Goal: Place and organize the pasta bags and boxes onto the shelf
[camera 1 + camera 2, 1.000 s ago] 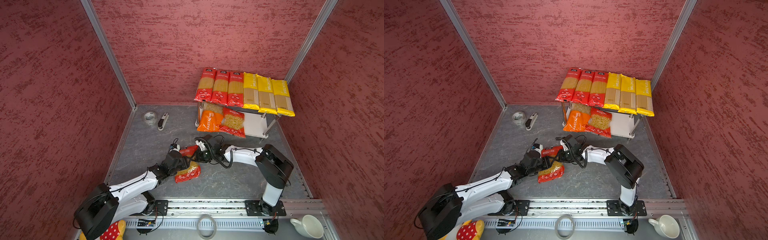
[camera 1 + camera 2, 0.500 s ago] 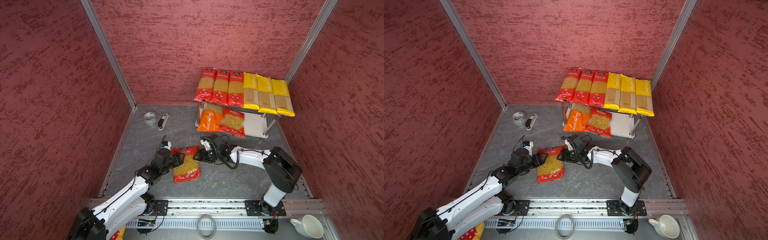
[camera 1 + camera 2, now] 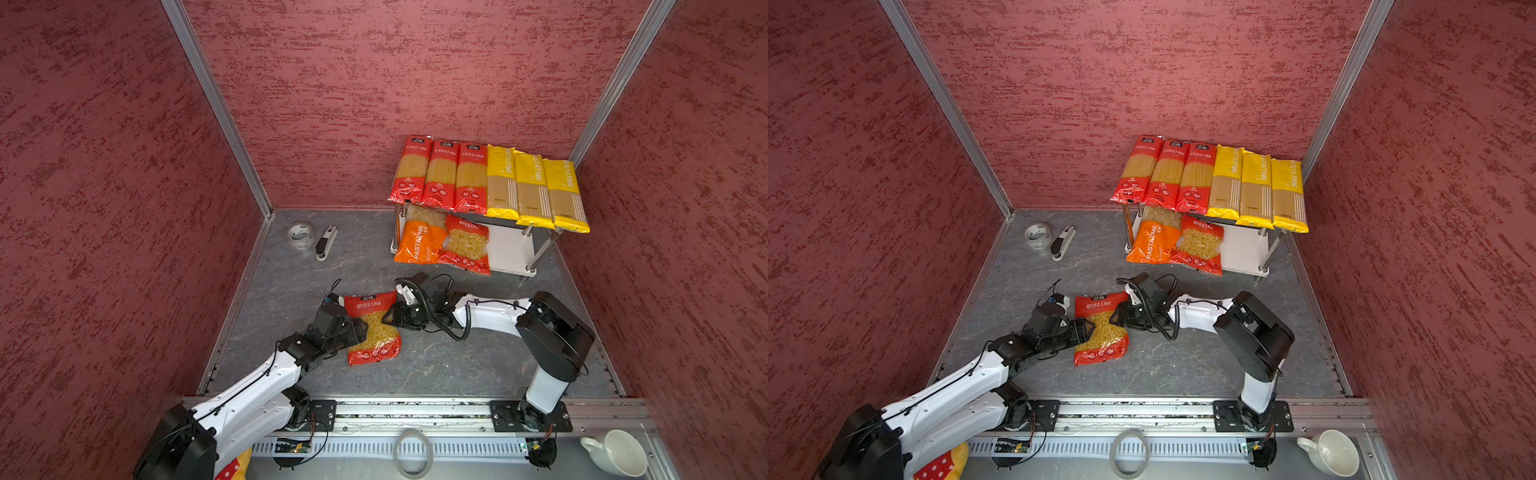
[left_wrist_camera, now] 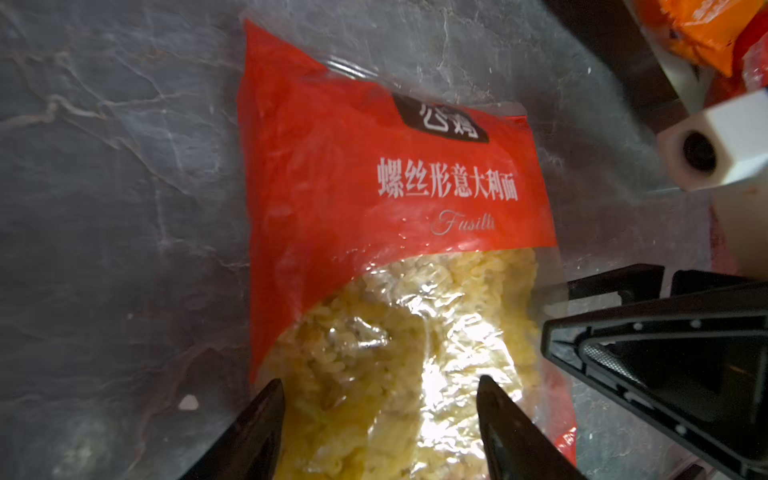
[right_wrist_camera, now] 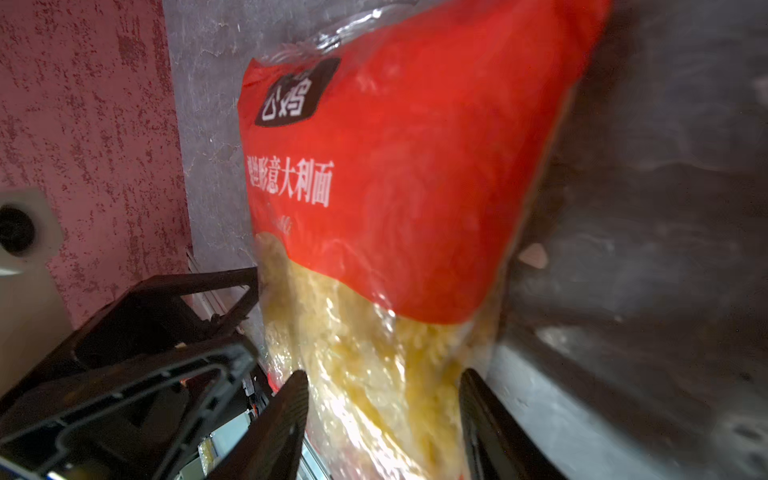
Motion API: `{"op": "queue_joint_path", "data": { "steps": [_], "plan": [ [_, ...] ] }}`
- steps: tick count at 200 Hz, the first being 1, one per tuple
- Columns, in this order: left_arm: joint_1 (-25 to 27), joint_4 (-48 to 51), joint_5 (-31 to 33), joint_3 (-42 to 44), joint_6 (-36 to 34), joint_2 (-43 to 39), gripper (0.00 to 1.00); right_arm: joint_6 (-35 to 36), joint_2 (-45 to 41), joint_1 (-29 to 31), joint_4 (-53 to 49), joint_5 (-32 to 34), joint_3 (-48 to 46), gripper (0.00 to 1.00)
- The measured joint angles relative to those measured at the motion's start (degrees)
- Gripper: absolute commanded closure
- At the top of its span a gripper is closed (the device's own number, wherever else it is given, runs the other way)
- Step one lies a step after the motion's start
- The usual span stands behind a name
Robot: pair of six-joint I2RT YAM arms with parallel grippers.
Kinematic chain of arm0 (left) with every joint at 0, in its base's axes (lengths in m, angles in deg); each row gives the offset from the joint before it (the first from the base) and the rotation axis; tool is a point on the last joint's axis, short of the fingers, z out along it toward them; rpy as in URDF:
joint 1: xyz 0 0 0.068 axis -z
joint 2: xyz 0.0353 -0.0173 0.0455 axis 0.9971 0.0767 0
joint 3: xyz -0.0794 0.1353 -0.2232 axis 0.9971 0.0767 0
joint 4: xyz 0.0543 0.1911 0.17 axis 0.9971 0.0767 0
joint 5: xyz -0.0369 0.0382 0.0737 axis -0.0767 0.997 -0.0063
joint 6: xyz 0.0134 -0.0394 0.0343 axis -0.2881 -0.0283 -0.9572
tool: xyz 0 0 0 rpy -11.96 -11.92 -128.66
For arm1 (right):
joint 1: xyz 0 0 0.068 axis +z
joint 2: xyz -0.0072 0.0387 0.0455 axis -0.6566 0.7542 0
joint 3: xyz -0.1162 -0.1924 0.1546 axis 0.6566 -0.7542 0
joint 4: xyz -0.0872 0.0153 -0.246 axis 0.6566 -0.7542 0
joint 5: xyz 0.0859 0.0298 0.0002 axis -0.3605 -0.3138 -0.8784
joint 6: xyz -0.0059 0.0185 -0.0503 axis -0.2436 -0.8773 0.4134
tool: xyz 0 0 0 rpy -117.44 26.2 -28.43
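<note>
The fusilli bag (image 3: pixel 372 328), bunched a second ago, now lies flat between your left gripper (image 4: pixel 378 390) and right gripper (image 5: pixel 380 386), both with fingers wide, probably to regrasp it squarely for the shelf (image 3: pixel 509 249).

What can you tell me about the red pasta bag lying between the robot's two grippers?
The red pasta bag is a shiny plastic pouch with a red top, white Chinese writing, the word Fusilli, and a clear window showing yellow pasta. It lies flat, face up, on the grey table. The left gripper and right gripper reach over its side edges, jaws open.
</note>
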Motion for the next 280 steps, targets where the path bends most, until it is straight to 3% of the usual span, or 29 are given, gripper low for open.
{"op": "queue_joint_path", "data": {
  "steps": [39, 98, 118, 160, 197, 246, 280],
  "plan": [
    [1.64, -10.29, -0.22, 2.6, 1.84, 4.68, 0.38, 0.92, 1.92, 0.57, -0.74, 0.0, 2.29, 0.58],
    [1.99, -15.85, -0.33, 4.81, 2.93, 1.01, 0.62, 2.43, 1.97, 0.28, -0.87, 0.44, 2.36, 0.78],
    [2.03, -15.39, -0.33, 4.74, 2.73, -0.48, 0.59, 3.02, 1.57, 0.26, -0.9, 0.92, 2.36, 0.8],
    [2.21, -5.88, 1.9, 0.09, 2.12, -4.92, 0.31, 3.87, 0.92, 0.09, -0.83, 1.07, 1.99, 0.82],
    [0.57, 2.93, 5.75, -1.29, 2.47, -6.86, 0.23, 3.91, 0.92, -0.26, -0.09, 1.05, 1.42, 0.83],
    [0.66, -3.21, 2.32, 4.09, 4.28, -2.8, 0.26, 3.54, 0.9, -0.39, 0.44, 0.72, 1.33, 0.84],
    [1.79, -10.95, -0.28, 5.14, 4.72, 1.38, 0.35, 2.99, 0.92, -0.39, 1.01, 0.68, 1.05, 0.88]
  ]
}}
